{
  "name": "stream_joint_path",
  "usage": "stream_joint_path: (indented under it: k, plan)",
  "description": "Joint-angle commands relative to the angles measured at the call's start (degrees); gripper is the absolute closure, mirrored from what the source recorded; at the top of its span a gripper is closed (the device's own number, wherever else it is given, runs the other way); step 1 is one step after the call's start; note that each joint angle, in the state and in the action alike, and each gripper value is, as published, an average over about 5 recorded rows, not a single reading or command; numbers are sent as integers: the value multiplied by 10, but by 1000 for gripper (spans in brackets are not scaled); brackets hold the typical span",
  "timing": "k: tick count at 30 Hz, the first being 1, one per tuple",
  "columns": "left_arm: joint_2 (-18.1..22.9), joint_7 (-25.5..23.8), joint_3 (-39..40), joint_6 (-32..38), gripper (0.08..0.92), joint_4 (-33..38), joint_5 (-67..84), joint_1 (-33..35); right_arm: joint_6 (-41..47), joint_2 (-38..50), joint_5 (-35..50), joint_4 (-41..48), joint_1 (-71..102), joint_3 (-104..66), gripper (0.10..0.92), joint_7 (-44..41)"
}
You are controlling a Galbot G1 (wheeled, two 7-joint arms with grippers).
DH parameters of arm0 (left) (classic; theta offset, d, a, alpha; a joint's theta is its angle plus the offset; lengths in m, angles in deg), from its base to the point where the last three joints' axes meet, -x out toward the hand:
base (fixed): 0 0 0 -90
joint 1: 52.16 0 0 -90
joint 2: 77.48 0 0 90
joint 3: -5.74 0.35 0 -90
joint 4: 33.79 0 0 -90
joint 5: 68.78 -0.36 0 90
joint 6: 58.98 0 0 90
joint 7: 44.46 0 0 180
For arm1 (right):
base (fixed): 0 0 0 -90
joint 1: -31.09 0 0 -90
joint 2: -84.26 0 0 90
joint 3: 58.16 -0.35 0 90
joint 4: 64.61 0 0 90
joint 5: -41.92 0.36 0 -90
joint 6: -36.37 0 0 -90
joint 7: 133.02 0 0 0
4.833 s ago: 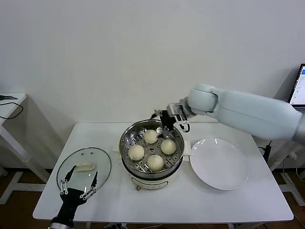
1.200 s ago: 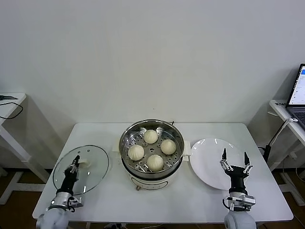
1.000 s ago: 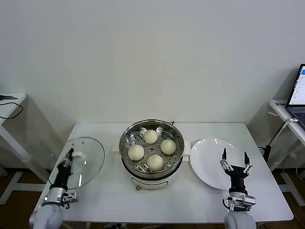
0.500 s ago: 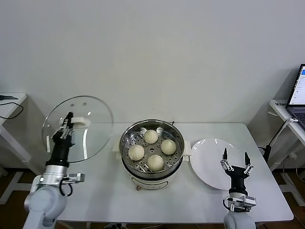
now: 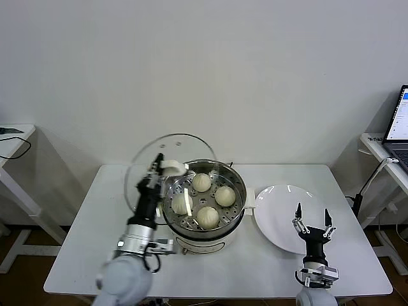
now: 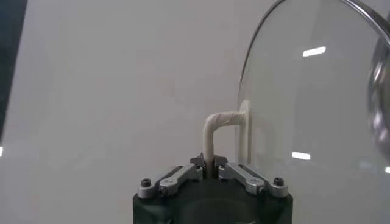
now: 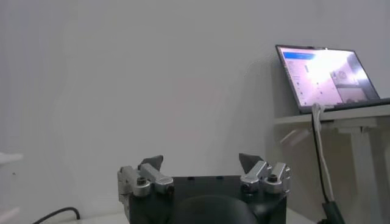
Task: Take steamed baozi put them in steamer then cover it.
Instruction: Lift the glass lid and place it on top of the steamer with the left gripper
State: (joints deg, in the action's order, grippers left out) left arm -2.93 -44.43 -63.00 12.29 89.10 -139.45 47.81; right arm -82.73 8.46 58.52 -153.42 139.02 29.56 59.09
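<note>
Upright, the clear glass cover fronts the shiny round steamer.

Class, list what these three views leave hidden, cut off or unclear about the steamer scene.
- Head view: the cover and left gripper hide part of the steamer rim and one baozi.
- Left wrist view: the frame edge cuts off the cover's far rim.
- Right wrist view: the right gripper faces the wall; steamer unseen.

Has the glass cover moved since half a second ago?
Yes. The cover, held by the left gripper, has swung rightward from above the table's left end to the left rim of the steamer, tilted on edge, not yet seated.
</note>
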Motion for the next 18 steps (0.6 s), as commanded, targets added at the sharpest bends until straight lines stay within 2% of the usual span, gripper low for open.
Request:
stream_joint_path:
  k: [1,8,18]
  plan:
    - [70,-85,158,-110,813,-74,-84,-66,-1,-9,-6,9,-2,-1,203,1]
    - [99,-106,146,-113,813,-156,-144,-106,45,-7,-31,-1,0,0,203,1]
    - [113,-119,132,-102,813,-197,-196,-122,81,-9,-38,-19,0,7,203,-4]
